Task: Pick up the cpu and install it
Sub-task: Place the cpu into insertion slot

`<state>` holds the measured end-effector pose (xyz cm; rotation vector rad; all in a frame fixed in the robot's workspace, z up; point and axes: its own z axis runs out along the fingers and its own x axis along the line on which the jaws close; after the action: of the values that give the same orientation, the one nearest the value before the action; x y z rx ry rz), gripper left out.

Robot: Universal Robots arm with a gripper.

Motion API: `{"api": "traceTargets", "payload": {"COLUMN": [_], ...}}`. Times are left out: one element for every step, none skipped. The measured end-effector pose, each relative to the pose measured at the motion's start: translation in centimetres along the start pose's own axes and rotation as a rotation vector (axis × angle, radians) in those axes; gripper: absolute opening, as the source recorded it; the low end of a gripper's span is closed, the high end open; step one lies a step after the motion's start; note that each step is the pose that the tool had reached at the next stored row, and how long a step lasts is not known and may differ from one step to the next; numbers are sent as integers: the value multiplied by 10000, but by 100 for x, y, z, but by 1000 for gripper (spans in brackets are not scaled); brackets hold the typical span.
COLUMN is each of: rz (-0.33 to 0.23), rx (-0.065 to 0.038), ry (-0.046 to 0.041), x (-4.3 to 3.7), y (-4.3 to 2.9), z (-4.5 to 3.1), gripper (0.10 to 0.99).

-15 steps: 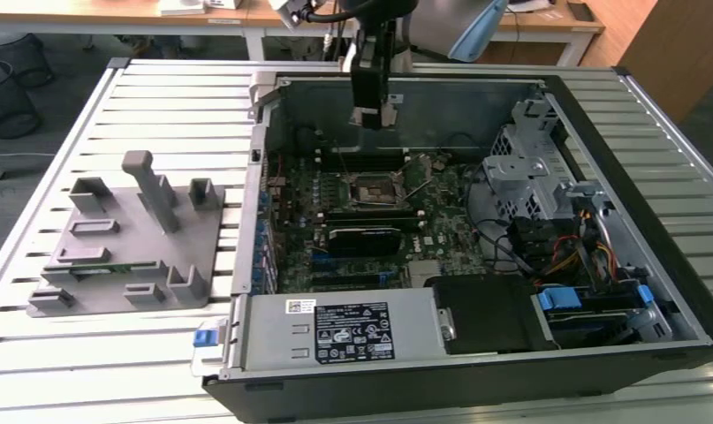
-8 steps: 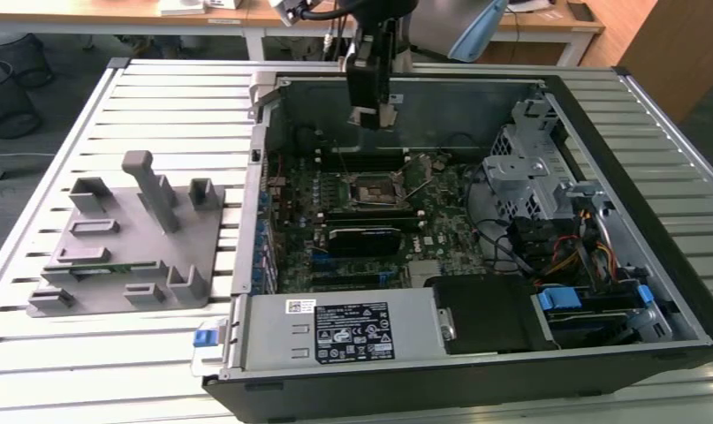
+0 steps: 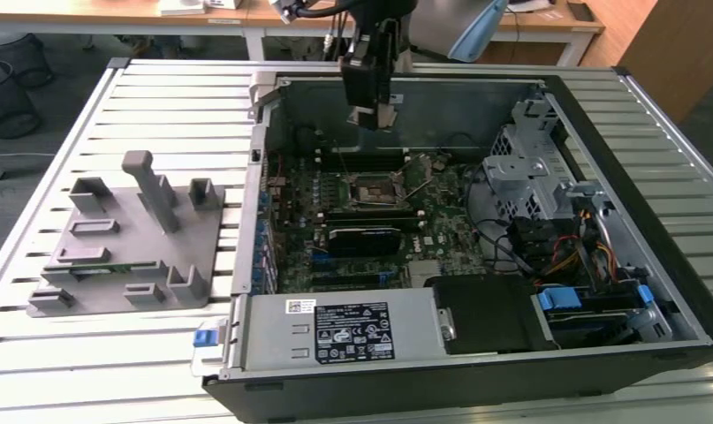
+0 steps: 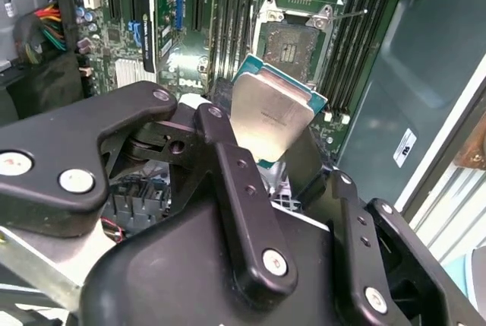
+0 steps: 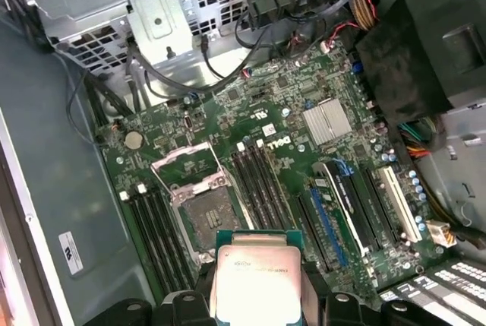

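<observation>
The cpu (image 4: pixel 269 113) is a flat square chip with a silvery top plate and a thin green edge. My gripper (image 4: pixel 269 147) is shut on it, one black finger on each side. In the first wrist view the cpu (image 5: pixel 254 276) hangs in my gripper (image 5: pixel 258 307), above the green motherboard (image 5: pixel 281 113) and close to the open cpu socket (image 5: pixel 203 208). The socket (image 4: pixel 292 41) has its metal frame lifted and nothing in it. In the exterior view my gripper (image 3: pixel 373 113) hangs over the back of the open computer case (image 3: pixel 639 291), above and behind the socket (image 3: pixel 374 190).
A grey fixture (image 3: pixel 132 238) with upright blocks stands on the slatted table at the exterior view's left. Inside the case are a black heatsink block (image 3: pixel 362 238), a power supply (image 3: pixel 338 327), a metal drive cage (image 3: pixel 527 168) and loose cables (image 3: pixel 568 256). Memory slots (image 5: pixel 262 178) flank the socket.
</observation>
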<state>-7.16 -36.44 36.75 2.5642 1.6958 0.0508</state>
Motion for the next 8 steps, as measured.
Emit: {"api": "traceTargets", "payload": {"rz": [38, 41, 24, -61, -205, -399, -578, -759], "rx": [0, 0, 0, -1, -3, -4, -6, -7], "ry": [-2, -2, -1, 6, 18, 31, 43, 58], "x": [3, 4, 7, 9, 9, 9, 9, 10], "y": [-1, -1, 2, 6, 5, 5, 4, 4], "z": [4, 10, 18, 27, 35, 44, 52, 60], "gripper": [525, 525, 525, 525, 525, 525, 525, 525]}}
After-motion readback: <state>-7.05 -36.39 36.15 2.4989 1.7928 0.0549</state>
